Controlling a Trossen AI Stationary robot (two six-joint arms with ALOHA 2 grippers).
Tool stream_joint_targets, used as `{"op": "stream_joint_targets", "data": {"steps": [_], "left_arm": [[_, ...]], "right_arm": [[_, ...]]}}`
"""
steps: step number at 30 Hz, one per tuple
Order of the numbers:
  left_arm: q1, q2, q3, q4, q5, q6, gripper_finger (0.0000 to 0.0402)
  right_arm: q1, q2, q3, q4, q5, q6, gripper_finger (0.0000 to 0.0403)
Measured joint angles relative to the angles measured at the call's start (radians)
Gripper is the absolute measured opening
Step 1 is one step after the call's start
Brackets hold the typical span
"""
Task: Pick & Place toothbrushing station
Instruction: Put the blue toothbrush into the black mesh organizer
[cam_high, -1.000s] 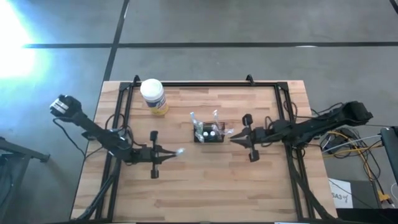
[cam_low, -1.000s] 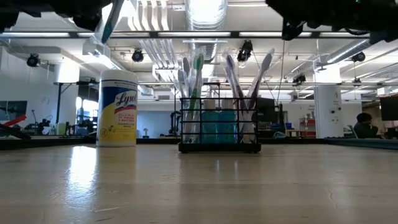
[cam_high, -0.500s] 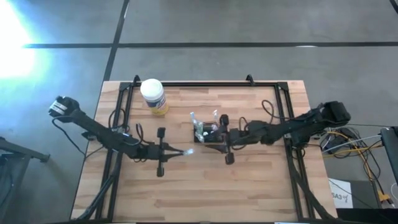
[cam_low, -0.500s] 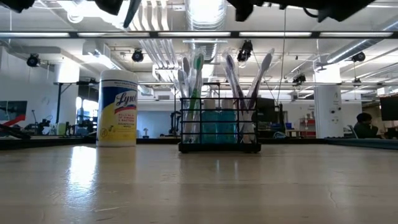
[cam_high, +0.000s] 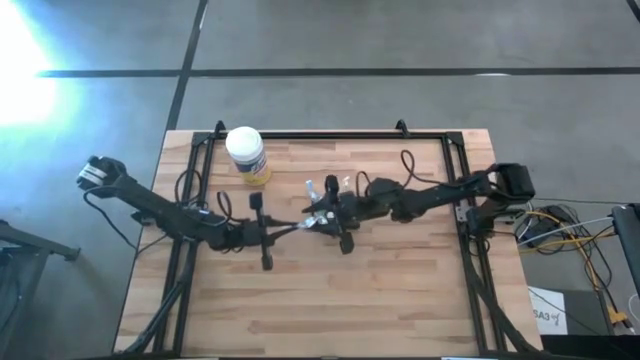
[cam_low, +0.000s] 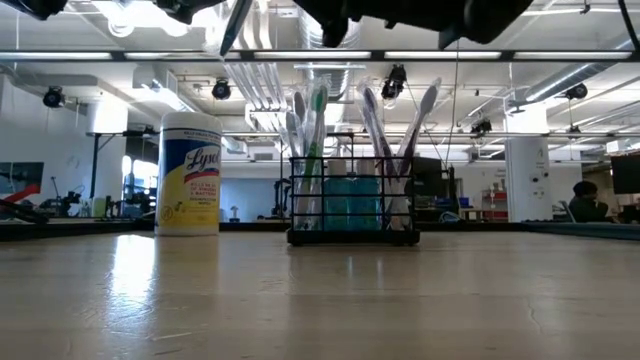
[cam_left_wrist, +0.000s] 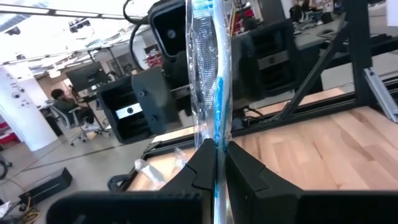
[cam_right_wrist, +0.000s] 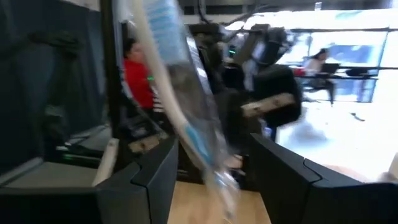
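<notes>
On the left, the left tool (cam_left_wrist: 216, 163) is pinched on a wrapped toothbrush (cam_left_wrist: 208, 74), held out toward the middle, likely for handing over. The black mesh toothbrushing station (cam_low: 353, 200) stands mid-tabletop (cam_high: 400, 290), right of the Lysol canister (cam_high: 245, 153), already holding several toothbrushes. The right tool (cam_right_wrist: 211, 165), fingers spread, straddles that wrapped toothbrush, apparently ready to take it.

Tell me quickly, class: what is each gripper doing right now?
Left gripper: shut on a wrapped toothbrush.
Right gripper: open, its fingers either side of that toothbrush, above the toothbrushing station.
</notes>
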Motion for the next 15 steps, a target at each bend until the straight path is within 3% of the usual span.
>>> {"op": "stream_joint_targets", "data": {"steps": [7, 15], "left_arm": [[0.008, 0.0, 0.0, -0.009, 0.0, -0.011, 0.0019], [0.007, 0.001, -0.001, -0.009, -0.003, -0.023, 0.0018]], "right_arm": [[-0.003, 0.068, 0.096, -0.068, -0.056, 0.013, 0.0159], [-0.001, 0.071, 0.108, -0.099, -0.049, -0.019, 0.007]]}}
